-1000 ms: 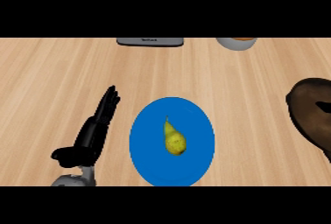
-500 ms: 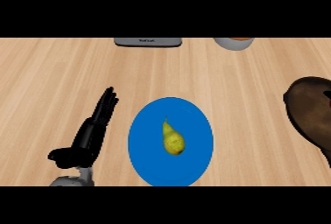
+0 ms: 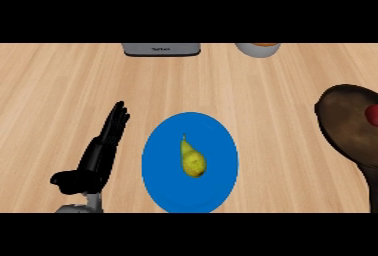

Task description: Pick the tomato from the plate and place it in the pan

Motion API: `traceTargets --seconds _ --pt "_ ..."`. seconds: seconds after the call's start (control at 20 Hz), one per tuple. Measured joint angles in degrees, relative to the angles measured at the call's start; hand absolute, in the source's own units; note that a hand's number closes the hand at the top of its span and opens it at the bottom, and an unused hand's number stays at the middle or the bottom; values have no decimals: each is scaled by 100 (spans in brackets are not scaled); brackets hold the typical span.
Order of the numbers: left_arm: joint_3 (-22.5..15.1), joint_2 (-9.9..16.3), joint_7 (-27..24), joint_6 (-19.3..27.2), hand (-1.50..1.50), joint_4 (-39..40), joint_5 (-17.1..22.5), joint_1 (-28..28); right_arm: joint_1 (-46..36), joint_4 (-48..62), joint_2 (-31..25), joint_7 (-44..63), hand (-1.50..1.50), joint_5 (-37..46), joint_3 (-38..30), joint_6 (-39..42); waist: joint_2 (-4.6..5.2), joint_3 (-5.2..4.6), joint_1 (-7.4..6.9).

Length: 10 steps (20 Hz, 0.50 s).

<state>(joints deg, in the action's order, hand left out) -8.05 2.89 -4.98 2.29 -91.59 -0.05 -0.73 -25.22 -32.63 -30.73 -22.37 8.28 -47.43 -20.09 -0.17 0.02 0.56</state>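
Your left hand [image 3: 100,152] rests on the counter [image 3: 66,85] at nine o'clock of the blue plate [image 3: 166,155], fingers straight and pressed together. A yellow pear [image 3: 192,160] lies on the plate. The tomato [image 3: 371,115] (half cut off) sits in the dark pan [image 3: 347,125] at three o'clock.

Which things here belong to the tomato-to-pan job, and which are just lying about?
Job: plate; pan; red round thing in the pan at the view's right edge, likely the tomato; left hand, open beside the plate.
Lying about: pear on the plate; grey box and bowl at the far edge.
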Motion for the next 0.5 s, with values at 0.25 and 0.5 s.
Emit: traceTargets --seconds 0.25,0.5 --pt "95 34 -59 -59 0 62 48 -12 826 -1018 373 -46 -150 -438 115 919 -14 -8 38" --pt "135 1 -162 -92 0 253 25 -62 1807 -2522 966 166 -150 -685 366 1224 -7 -10 27"
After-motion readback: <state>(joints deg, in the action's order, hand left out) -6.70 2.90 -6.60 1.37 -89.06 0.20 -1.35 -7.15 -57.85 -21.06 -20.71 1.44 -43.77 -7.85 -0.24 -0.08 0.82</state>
